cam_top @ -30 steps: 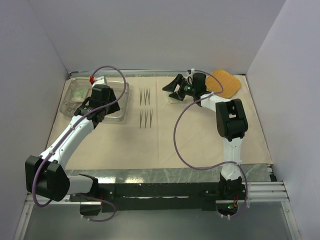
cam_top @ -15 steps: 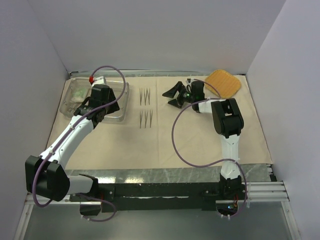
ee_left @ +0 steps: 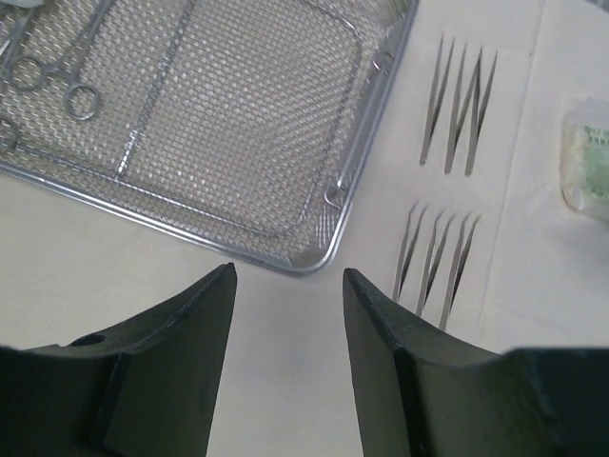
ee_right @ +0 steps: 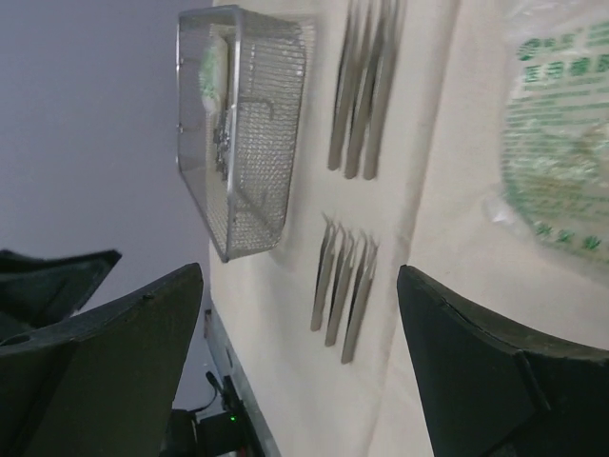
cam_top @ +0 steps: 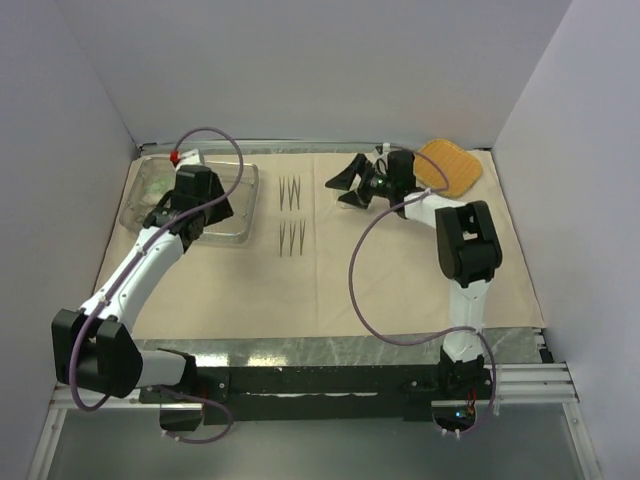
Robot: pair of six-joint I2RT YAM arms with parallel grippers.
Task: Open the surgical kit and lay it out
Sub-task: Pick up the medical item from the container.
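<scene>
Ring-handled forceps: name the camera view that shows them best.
Left wrist: the forceps lie sharp in the mesh tray, ring handles distinct. Right wrist gives only a blur through the tray's side; top external shows them too small to make out.

The counter (cam_top: 330,348) shows as a gray marbled strip along the near edge. 1 large beige cloth (cam_top: 400,270) lies spread flat on it, covering it from that strip to the back wall, with 1 fold line down its middle.
</scene>
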